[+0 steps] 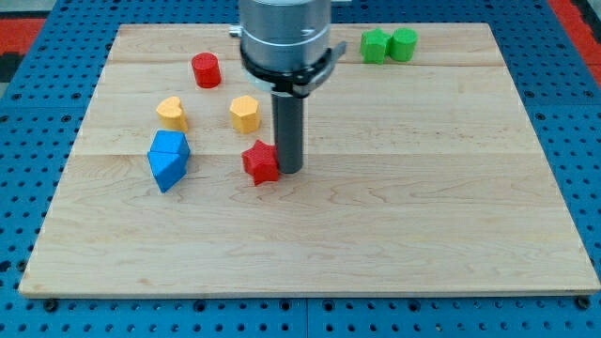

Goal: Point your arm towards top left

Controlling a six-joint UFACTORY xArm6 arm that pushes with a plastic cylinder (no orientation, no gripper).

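The tip (288, 170) is set touching the red star (261, 162) near the bench (423, 216) centre. No jaws are fitted. The top-left corner is bordered by the red cylinder (206, 70).

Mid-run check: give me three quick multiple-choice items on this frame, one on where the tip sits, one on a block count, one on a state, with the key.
1. Where is my tip?
A. Beside the red star block, on its right in the view
B. Between the two green blocks
C. At the board's bottom right corner

2. How many yellow blocks are on the board?
A. One
B. Two
C. Four

3. How do the two green blocks stand?
A. Stacked
B. At opposite corners
C. Side by side, close together

Key: 1 A, my tip stands right against the red star block. 2 B, one yellow block and another yellow block lie near the view's upper left. 3 C, the green blocks sit close together at the view's top.
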